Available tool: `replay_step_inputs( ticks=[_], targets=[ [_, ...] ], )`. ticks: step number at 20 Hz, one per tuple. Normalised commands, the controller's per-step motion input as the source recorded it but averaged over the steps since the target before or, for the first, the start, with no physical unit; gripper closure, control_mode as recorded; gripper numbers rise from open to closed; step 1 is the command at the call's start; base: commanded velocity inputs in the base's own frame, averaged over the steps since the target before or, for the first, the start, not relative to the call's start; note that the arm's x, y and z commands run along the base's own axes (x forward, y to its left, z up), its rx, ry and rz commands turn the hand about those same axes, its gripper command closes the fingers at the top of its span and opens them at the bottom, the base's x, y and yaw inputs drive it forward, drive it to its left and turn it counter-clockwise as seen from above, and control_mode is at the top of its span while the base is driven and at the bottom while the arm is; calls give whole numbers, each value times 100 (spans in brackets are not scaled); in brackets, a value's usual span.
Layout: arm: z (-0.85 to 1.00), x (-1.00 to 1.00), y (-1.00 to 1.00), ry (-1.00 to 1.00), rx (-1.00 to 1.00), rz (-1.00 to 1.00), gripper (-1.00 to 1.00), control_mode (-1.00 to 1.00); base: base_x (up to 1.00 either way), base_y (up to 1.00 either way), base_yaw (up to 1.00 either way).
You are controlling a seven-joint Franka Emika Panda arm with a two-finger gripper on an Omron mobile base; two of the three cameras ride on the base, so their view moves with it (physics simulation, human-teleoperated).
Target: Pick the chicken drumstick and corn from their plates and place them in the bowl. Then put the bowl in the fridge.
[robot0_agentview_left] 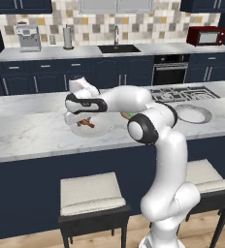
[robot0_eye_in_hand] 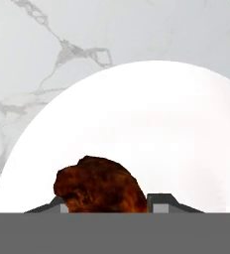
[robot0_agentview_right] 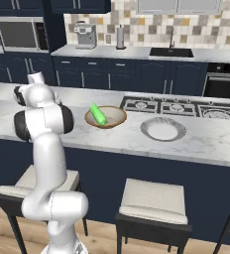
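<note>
**Drumstick Next as Corn Already Waits in the Bowl**

The gripper (robot0_eye_in_hand: 107, 207) is sitting low over the near plate (robot0_eye_in_hand: 176, 139), its two fingertips (robot0_eye_in_hand: 159, 202) flanking the chicken drumstick (robot0_eye_in_hand: 99, 184), which is lying on the plate between them; whether they are pressing on the meat cannot be told, since the tips are barely showing. From the base, the arm is reaching left across the marble island (robot0_agentview_left: 32, 138), the hand hovering at that plate close to the counter's front edge. Farther along, the corn (robot0_agentview_right: 98, 114) is resting in the bowl (robot0_agentview_right: 106, 117), so half the loading looks done. The second plate (robot0_agentview_right: 162, 129) is lying bare beside the cooktop (robot0_agentview_right: 176, 106). Open counter is separating plate from bowl, leaving a clear carrying path. The drumstick's transfer and the fridge trip appear outstanding.
</note>
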Motion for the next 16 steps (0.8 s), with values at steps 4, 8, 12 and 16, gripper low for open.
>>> replay_step_inputs(
  ticks=[4,8,12,16],
  targets=[
    [40,-19,-26,0,6,0,100,-100,0,0,0],
    [32,-22,-47,0,9,0,100,-100,0,0,0],
    [25,-18,-59,0,10,0,100,-100,0,0,0],
    [23,-15,-60,0,4,0,100,-100,0,0,0]
  ],
)
